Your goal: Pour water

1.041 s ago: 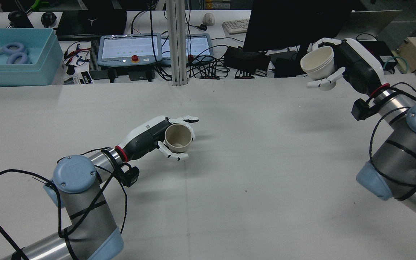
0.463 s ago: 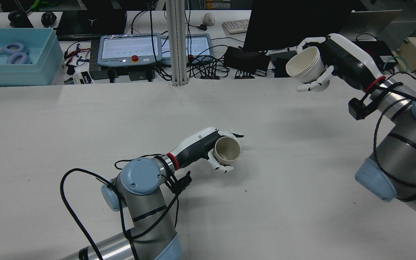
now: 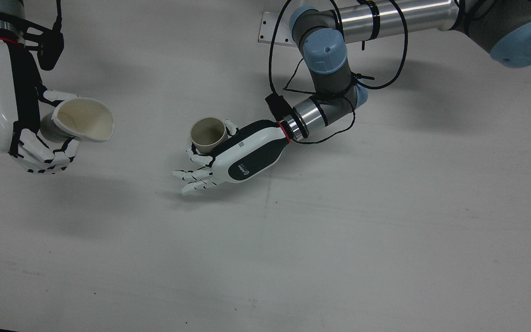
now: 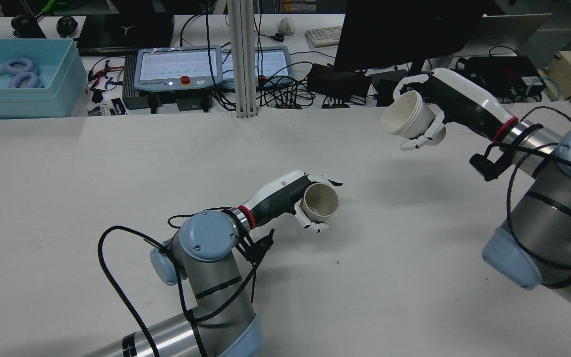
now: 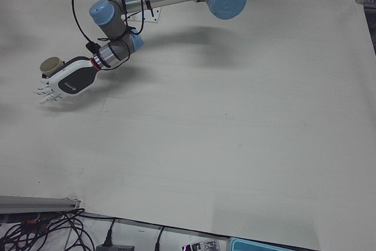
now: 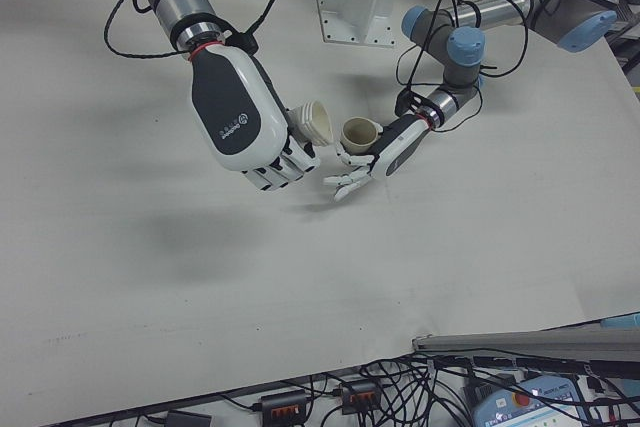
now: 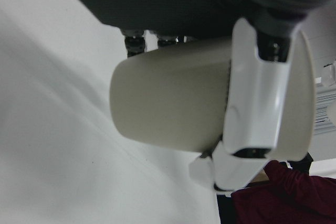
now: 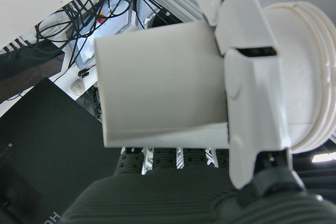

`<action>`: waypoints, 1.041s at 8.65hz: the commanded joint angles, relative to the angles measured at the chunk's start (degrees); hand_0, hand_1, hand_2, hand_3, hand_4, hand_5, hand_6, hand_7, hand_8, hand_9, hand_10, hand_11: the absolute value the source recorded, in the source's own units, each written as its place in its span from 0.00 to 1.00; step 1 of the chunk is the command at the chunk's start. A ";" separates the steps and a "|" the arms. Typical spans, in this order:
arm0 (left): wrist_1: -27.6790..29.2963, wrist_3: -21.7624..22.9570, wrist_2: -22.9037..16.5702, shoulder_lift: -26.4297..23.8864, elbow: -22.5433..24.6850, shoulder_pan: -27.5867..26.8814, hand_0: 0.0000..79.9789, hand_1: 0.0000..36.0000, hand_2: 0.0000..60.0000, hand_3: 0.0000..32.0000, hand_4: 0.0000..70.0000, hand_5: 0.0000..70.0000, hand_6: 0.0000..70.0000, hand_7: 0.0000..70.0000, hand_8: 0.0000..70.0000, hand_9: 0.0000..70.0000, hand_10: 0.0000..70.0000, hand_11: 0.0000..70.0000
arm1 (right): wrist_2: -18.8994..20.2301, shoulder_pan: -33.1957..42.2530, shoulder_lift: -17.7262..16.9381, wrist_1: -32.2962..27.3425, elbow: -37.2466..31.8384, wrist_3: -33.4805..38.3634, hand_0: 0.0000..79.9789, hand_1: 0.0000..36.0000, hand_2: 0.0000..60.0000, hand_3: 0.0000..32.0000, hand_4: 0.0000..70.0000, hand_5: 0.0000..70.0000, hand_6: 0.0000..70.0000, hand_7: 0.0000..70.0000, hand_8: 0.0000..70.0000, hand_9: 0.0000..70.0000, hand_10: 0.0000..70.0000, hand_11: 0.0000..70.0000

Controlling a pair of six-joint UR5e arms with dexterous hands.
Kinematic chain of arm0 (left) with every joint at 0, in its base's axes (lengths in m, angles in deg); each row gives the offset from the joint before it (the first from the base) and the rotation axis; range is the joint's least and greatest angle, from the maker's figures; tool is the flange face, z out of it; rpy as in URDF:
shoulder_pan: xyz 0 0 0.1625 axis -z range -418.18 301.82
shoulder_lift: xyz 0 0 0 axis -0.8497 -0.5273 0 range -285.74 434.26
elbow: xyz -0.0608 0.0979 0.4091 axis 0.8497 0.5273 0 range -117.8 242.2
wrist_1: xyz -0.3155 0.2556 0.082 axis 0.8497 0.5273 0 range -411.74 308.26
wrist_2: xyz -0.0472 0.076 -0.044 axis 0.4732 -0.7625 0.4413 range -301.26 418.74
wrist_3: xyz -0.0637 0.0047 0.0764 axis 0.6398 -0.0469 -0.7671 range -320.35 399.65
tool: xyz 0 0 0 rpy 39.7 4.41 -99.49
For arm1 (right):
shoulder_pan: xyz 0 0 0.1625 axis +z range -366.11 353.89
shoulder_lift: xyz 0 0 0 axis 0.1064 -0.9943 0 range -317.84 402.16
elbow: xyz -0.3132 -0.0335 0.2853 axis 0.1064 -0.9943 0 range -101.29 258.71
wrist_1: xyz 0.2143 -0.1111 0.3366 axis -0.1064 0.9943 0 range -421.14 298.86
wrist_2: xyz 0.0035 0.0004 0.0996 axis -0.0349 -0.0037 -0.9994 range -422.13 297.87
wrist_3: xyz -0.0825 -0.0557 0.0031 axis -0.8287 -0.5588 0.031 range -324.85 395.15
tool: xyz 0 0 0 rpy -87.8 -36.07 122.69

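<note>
Left hand (image 4: 285, 196) is the nearer one from the robot's side, sitting low around the middle of the bench (image 4: 389, 277), and it's gripping a beige cup (image 4: 319, 202) with a thumb across the side and a couple of fingers behind it, while the other fingers (image 3: 194, 177) stick out straight past it. That cup looks upright with its mouth facing up, and in the front view you can see right down into it (image 3: 208, 134); it looks empty as far as I can tell. Can't say for sure whether its base is touching the bench or just above it. Left hand view is basically all cup wall (image 7: 173, 98) with a white finger (image 7: 260, 93) wrapped over it. Further out, toward the far edge of the bench on the robot's right side, the right hand (image 4: 451, 106) is up in the air, closed around a white cup (image 4: 407, 119). That one's tipped over, mouth pointing sideways and toward the beige cup. In the front view the white cup (image 3: 83, 121) is well apart from the beige one, with bare bench between them. Right hand view shows its ridged rim (image 8: 315, 72) and fingers clamped across the wall. Beyond the far edge there's a teal bin (image 4: 20, 79), two teach pendants (image 4: 179, 67) and a dark monitor (image 4: 404, 32).
</note>
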 commanded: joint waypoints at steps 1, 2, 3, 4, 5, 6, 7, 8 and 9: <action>-0.80 -0.08 2.04 -3.33 -3.35 -1.18 0.91 1.00 1.00 0.00 1.00 1.00 0.24 0.27 0.10 0.07 0.12 0.19 | 0.35 -3.63 0.42 4.07 0.11 -5.11 1.00 1.00 0.46 0.00 0.57 0.87 0.86 0.81 0.65 0.77 0.48 0.74; -0.63 -0.60 2.13 -5.00 -5.47 -1.88 0.92 1.00 1.00 0.00 1.00 1.00 0.25 0.28 0.11 0.07 0.12 0.20 | 0.35 -4.77 1.99 6.78 0.37 -6.51 1.00 1.00 0.45 0.00 0.57 0.87 0.86 0.81 0.65 0.77 0.47 0.73; -0.10 -2.17 2.74 -5.45 -5.66 -1.98 0.91 1.00 1.00 0.00 1.00 1.00 0.26 0.28 0.11 0.07 0.12 0.20 | 0.17 -6.26 2.88 9.16 1.85 -7.75 1.00 1.00 0.46 0.00 0.58 0.87 0.85 0.81 0.64 0.76 0.46 0.72; -0.10 -2.53 3.18 -5.28 -5.66 -2.06 0.92 1.00 1.00 0.00 1.00 1.00 0.26 0.28 0.11 0.07 0.13 0.21 | -0.18 -7.75 2.97 10.66 3.17 -8.54 1.00 1.00 0.44 0.00 0.55 0.86 0.83 0.79 0.64 0.75 0.46 0.71; -0.10 -2.54 3.19 -5.02 -5.75 -2.06 0.92 1.00 1.00 0.00 1.00 1.00 0.27 0.29 0.11 0.08 0.12 0.20 | -0.18 -9.33 3.67 12.50 3.36 -9.24 1.00 1.00 0.45 0.00 0.58 0.87 0.84 0.80 0.64 0.75 0.45 0.70; -0.10 -2.54 3.19 -4.76 -5.75 -2.06 0.88 1.00 1.00 0.00 1.00 1.00 0.26 0.28 0.11 0.07 0.12 0.20 | -0.27 -10.05 3.68 13.57 3.80 -9.95 1.00 1.00 0.48 0.00 0.61 0.88 0.86 0.81 0.64 0.75 0.45 0.70; -0.10 -2.45 3.10 -4.67 -5.58 -1.89 0.85 1.00 1.00 0.00 1.00 1.00 0.25 0.28 0.11 0.07 0.12 0.20 | -0.27 -9.97 3.41 13.75 3.89 -9.95 1.00 1.00 0.49 0.00 0.60 0.88 0.85 0.81 0.63 0.75 0.44 0.69; -0.18 -2.28 2.84 -4.67 -5.31 -1.54 0.84 1.00 1.00 0.00 1.00 1.00 0.25 0.27 0.11 0.07 0.12 0.20 | -0.44 -8.75 2.98 13.66 4.06 -9.00 1.00 1.00 0.48 0.00 0.58 0.87 0.84 0.79 0.62 0.73 0.44 0.69; -0.45 -1.93 2.40 -4.58 -4.09 -0.49 0.84 1.00 1.00 0.00 1.00 1.00 0.24 0.27 0.11 0.07 0.12 0.20 | -0.71 -5.17 2.71 13.05 3.98 -6.99 1.00 1.00 0.42 0.00 0.50 0.83 0.80 0.76 0.62 0.73 0.46 0.71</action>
